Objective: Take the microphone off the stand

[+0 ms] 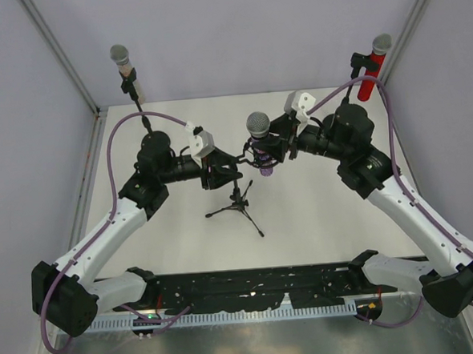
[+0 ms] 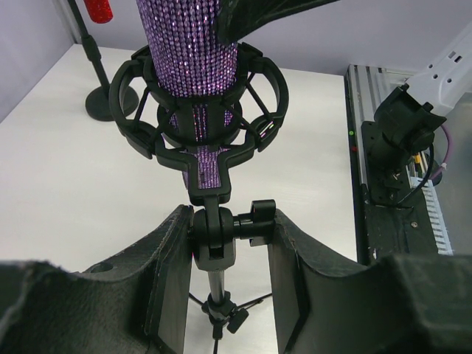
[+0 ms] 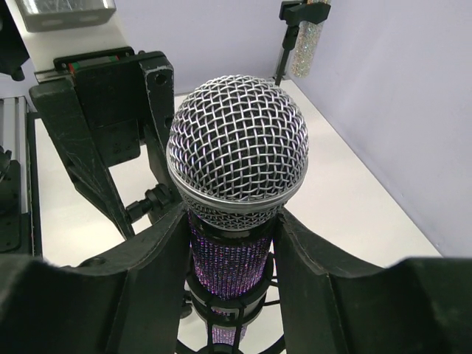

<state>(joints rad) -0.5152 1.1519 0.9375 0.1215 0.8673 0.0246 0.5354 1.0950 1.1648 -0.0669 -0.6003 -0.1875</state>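
Microphone: purple glitter microphone with silver mesh head (image 3: 236, 147), upright in the shock mount (image 2: 133, 122) of the black tripod stand (image 1: 236, 201).
Left hand (image 2: 225, 243): closed on the stand's swivel joint (image 2: 210, 228).
Right hand (image 3: 232, 254): clamped on the microphone body below the mesh.
Progress: gripped, not yet lifted out.

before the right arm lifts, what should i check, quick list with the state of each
1. Left claw clamped on the stand at the joint under the shock mount: ok.
2. Right claw closed on the microphone body, just below the mesh head: ok.
3. Microphone free of the shock mount: not ok, it sits in the ring.
4. Tripod legs all flat on the table: cannot tell.
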